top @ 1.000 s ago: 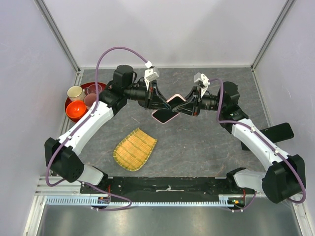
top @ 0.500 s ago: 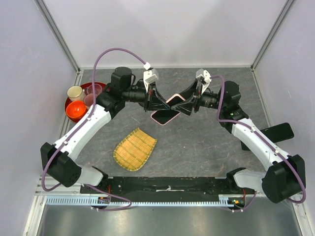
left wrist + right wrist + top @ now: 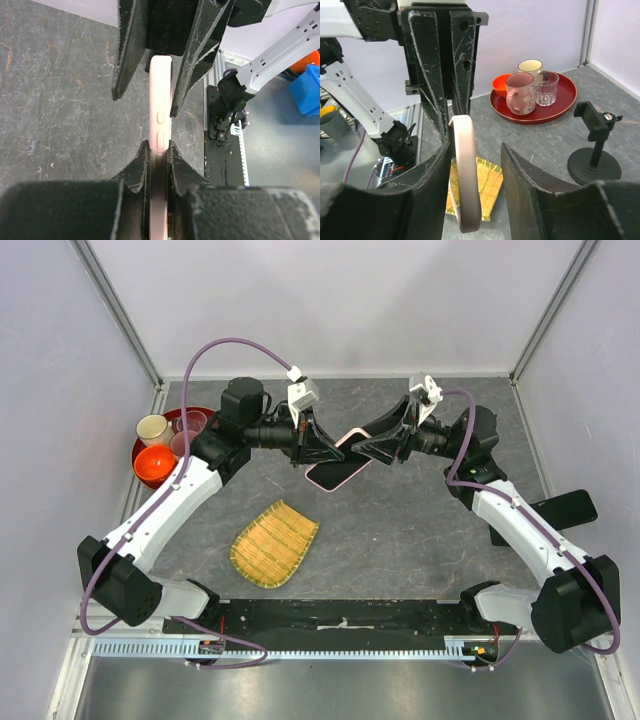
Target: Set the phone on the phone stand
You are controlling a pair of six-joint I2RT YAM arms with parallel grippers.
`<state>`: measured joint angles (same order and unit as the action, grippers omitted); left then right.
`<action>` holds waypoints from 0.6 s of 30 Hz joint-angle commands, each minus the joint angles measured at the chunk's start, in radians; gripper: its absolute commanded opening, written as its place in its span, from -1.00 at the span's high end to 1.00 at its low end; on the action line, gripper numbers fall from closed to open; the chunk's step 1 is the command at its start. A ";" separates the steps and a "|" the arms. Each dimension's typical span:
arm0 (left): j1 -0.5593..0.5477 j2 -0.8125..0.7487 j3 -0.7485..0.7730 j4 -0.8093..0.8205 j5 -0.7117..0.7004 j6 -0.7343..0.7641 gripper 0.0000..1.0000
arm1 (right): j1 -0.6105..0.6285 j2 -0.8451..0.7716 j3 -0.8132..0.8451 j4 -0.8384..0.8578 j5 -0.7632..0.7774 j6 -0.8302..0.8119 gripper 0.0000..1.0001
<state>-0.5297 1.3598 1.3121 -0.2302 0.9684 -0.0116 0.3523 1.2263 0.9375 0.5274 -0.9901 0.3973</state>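
A pale pink rim and a black screen are shown by the phone (image 3: 338, 465). The phone stand (image 3: 594, 172) is coloured black. The surface (image 3: 400, 530) is patterned in dark grey, veined like stone. A yellow woven mat (image 3: 274, 542), a red tray (image 3: 555, 111), an orange bowl (image 3: 155, 462) and a pink mug (image 3: 520, 92) are seen.

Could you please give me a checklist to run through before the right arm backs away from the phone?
1. Grip of the left gripper on the phone: ok, both fingers press its faces.
2. Release by the right gripper: ok, its jaws stand apart around the phone.
3. Right fingers clear of the phone: cannot tell, one lies very close.
4. The phone stand upright, clamp empty: ok.
5. The red tray of cups apart from the stand: ok.
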 commanded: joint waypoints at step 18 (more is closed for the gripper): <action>0.014 -0.130 -0.093 0.261 -0.043 -0.111 0.95 | -0.009 0.108 -0.013 0.395 -0.079 0.278 -0.24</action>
<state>-0.5243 1.2819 1.2064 -0.1139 0.9203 -0.0700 0.3473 1.3029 0.9333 0.7521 -1.0214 0.5812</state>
